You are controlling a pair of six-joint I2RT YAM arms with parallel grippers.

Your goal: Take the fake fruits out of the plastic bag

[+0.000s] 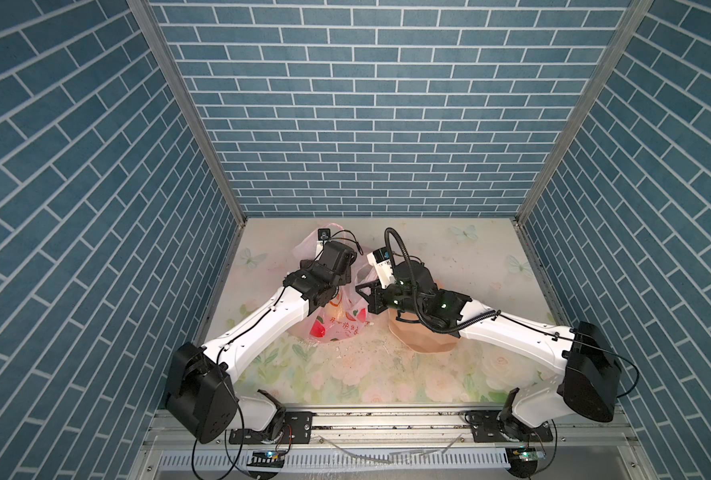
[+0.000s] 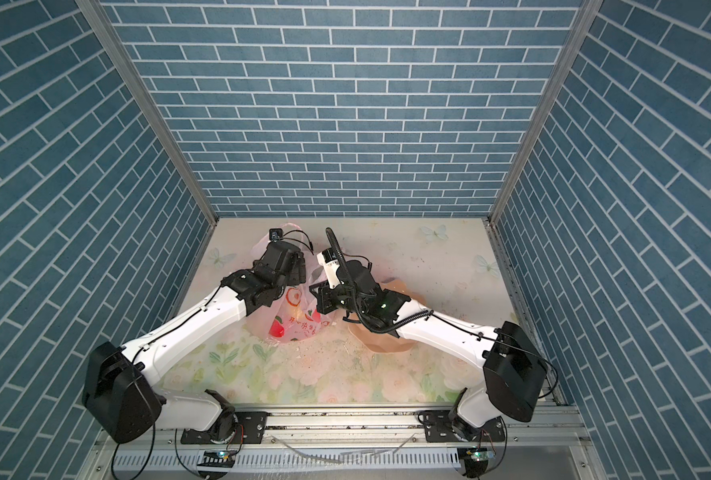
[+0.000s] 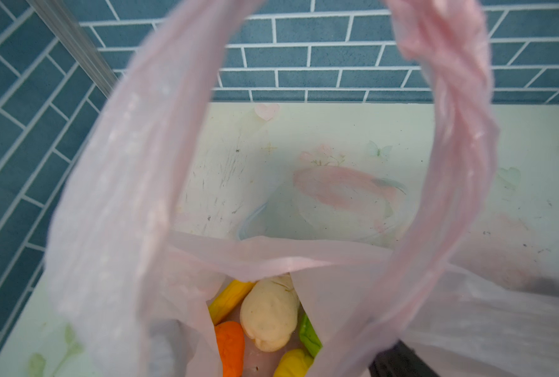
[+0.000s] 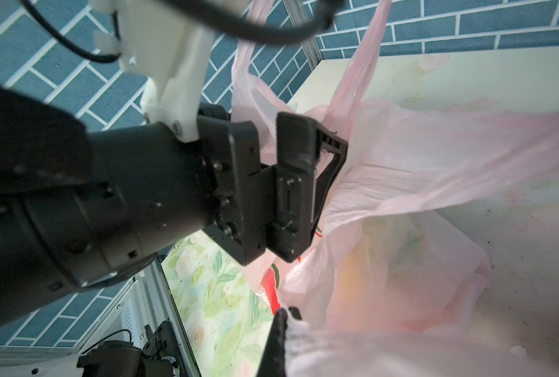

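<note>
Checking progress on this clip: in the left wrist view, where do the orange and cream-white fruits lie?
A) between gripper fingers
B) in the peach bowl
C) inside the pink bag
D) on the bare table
C: the orange fruit and cream-white fruit lie inside the mouth of the plastic bag.

In both top views the plastic bag [image 1: 341, 324] at frame centre is partly covered by the left arm [image 1: 262, 328], and the peach bowl [image 1: 424, 347] to its right is largely hidden beneath the right arm [image 1: 511, 330]. In the left wrist view the fake fruits [image 3: 270, 313] are partly veiled by the bag's film and cut off by the frame edge, beside a blurred dark finger [image 3: 399, 362]. In the right wrist view the right gripper [image 4: 281, 329] is cut off by the edge, its jaws buried in bunched film.
</note>
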